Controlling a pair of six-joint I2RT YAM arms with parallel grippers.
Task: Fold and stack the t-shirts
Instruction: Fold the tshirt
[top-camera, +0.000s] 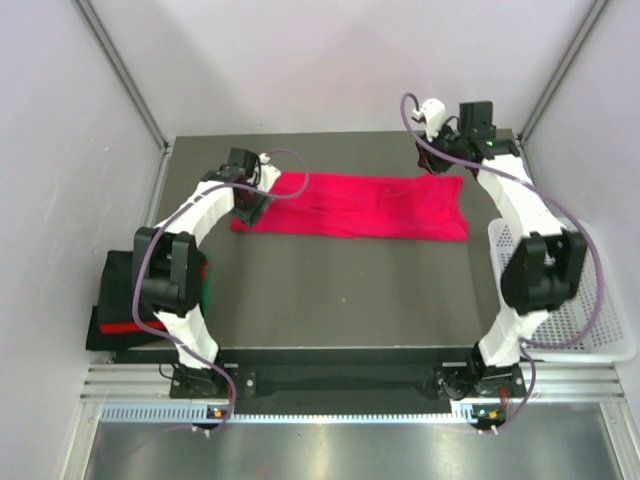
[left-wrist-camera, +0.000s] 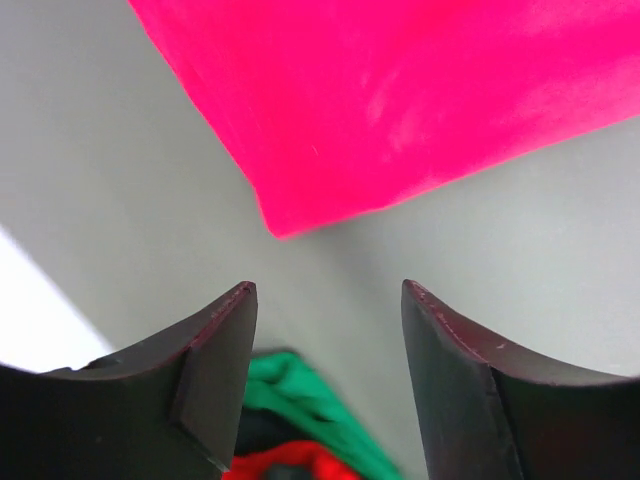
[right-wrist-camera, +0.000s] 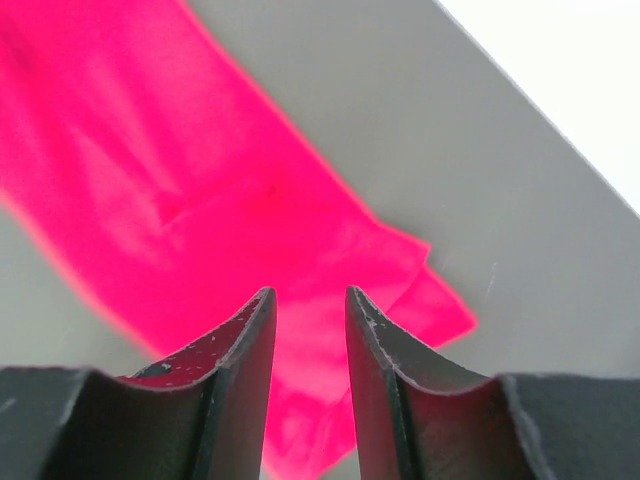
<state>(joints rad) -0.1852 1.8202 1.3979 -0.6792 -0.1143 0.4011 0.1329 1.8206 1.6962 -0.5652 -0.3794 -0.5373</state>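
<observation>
A bright magenta-red t-shirt (top-camera: 350, 206) lies folded into a long strip across the back of the dark table (top-camera: 340, 300). My left gripper (top-camera: 247, 205) hovers at the strip's left end, open and empty (left-wrist-camera: 330, 290); the shirt's corner (left-wrist-camera: 400, 90) lies just beyond its fingertips. My right gripper (top-camera: 443, 152) is over the strip's back right corner. Its jaws (right-wrist-camera: 310, 295) stand a narrow gap apart with nothing pinched, and the cloth (right-wrist-camera: 150, 180) lies flat below. A pile of folded black, red and green t-shirts (top-camera: 120, 300) sits at the table's left edge, also showing under the left fingers (left-wrist-camera: 300, 385).
A white mesh basket (top-camera: 600, 330) stands off the table's right side, beside the right arm. Pale walls and metal frame posts close in the back and both sides. The arm bases are at the near edge.
</observation>
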